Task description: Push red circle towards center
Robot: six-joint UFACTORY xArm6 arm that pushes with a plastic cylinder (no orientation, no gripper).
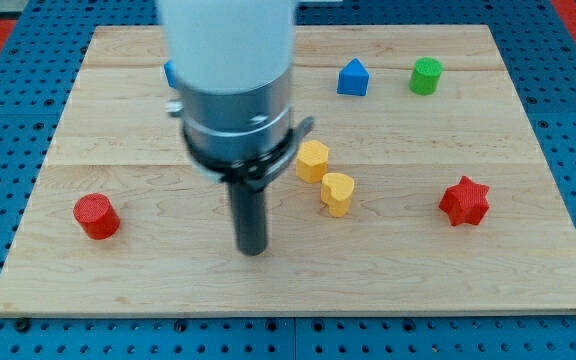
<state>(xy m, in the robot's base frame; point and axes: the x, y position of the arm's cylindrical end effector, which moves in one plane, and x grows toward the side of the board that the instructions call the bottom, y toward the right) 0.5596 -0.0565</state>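
Note:
The red circle (pixel 97 216) is a short red cylinder at the view's left, near the board's lower left. My tip (pixel 252 251) is the lower end of the dark rod, on the wooden board (pixel 528 270) below the middle. It stands well to the right of the red circle and apart from it. The arm's white and grey body hides the board's upper middle.
A yellow hexagon (pixel 312 160) and a yellow heart (pixel 337 192) sit just right of the rod. A red star (pixel 465 201) is at the right. A blue block (pixel 352 77) and a green cylinder (pixel 426 76) are at the top right. Another blue block (pixel 170 72) peeks out behind the arm.

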